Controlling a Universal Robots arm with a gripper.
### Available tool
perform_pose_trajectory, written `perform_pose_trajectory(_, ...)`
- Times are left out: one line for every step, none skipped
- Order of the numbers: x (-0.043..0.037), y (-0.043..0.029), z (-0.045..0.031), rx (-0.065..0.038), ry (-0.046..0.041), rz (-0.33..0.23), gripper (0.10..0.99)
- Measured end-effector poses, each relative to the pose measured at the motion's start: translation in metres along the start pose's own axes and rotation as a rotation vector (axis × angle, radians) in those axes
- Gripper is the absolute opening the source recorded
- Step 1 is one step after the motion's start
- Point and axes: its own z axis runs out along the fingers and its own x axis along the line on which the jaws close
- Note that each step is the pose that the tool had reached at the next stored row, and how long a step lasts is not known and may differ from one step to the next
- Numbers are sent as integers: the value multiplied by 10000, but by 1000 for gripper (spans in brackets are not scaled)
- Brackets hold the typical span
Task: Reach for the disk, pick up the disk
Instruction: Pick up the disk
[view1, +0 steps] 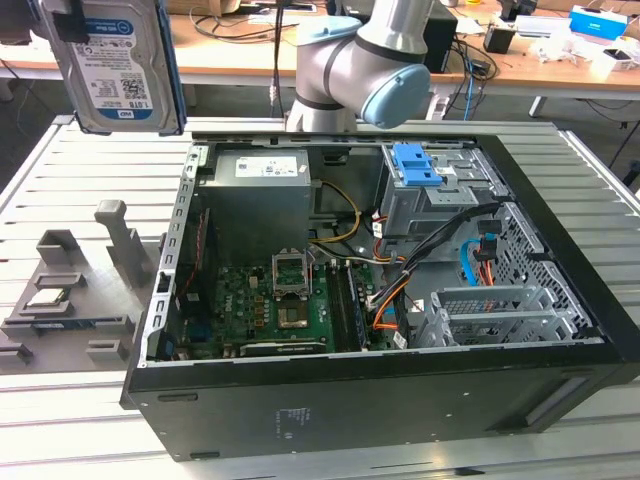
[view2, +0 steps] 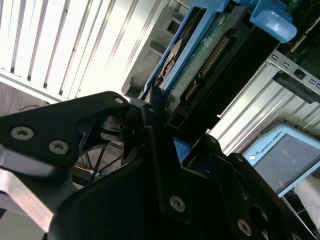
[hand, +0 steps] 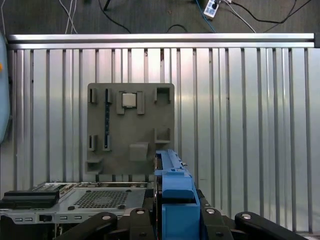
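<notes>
One disk (view1: 120, 70), a flat silver-black metal drive with blue plastic rails, hangs clear above the ribbed table (view1: 90, 170), pinched edge-on by the black hand (hand: 177, 220); pickup appears accomplished.

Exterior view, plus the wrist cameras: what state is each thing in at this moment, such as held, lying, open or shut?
disk, held upright in the air, label facing the camera.
gripper, shut on the disk, as the first wrist view shows.
computer case, lying on its side, side panel off.
blue bracket, seated in the case's drive cage.
grey fixture, lying flat on the slatted table.
small chip, resting in a fixture pocket.
</notes>
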Motion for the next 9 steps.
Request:
perform_pose_trajectory(0, -31, -1, -1, 0, 0, 369)
perform_pose_trajectory(-1, -112, -4, -2, 0, -3, 369)
perform_pose_trajectory(-2, -144, -5, -3, -1, -2, 369)
perform_pose_trajectory(-3, -185, -7, -5, -1, -1, 369)
perform_pose_trajectory(-4, -255, -10, -10, 0, 0, 369)
perform_pose_trajectory(-5, -321, -13, -15, 0, -3, 369)
perform_pose_trajectory(-6, -402, -16, -17, -1, -2, 369)
perform_pose_trajectory(-7, -437, -17, -19, 0, 0, 369)
perform_pose_trajectory(-7, -470, -19, -20, -1, 0, 369)
